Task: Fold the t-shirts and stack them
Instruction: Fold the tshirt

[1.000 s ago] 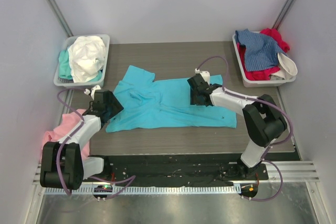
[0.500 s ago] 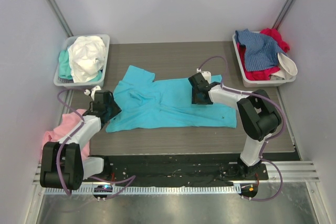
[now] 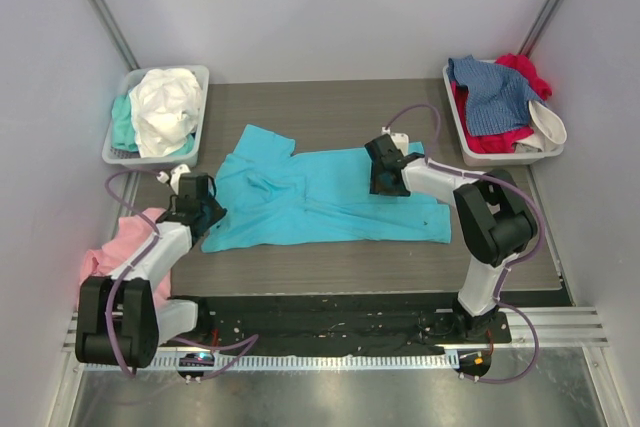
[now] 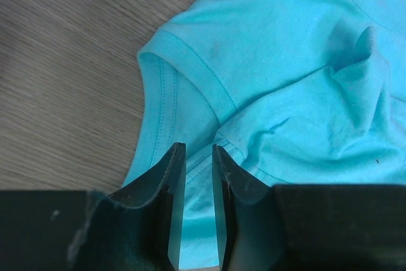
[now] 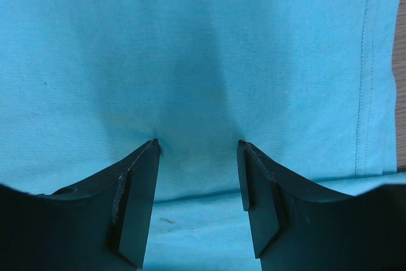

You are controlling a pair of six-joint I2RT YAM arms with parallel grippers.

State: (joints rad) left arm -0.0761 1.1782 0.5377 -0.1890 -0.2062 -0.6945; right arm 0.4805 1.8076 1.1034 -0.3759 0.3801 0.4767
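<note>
While the bright turquoise round-necked cloth t-shirt (image 3: 320, 202) lies spread on the dark wood-grain worktop (image 3: 330, 112) as before, the right jaws have edged slightly rightward and farther out across it, and the left jaws have stayed about where they were. The right jaws stand spread, both tips pressing into flat cloth near a stitched hem. The left jaws sit nearly pressed together over the shirt's left edge, just short of its ribbed band. The right arm (image 3: 480, 217) bends sharply at the elbow and reaches leftward. The left arm (image 3: 150, 252) stretches forward, wrist low.
</note>
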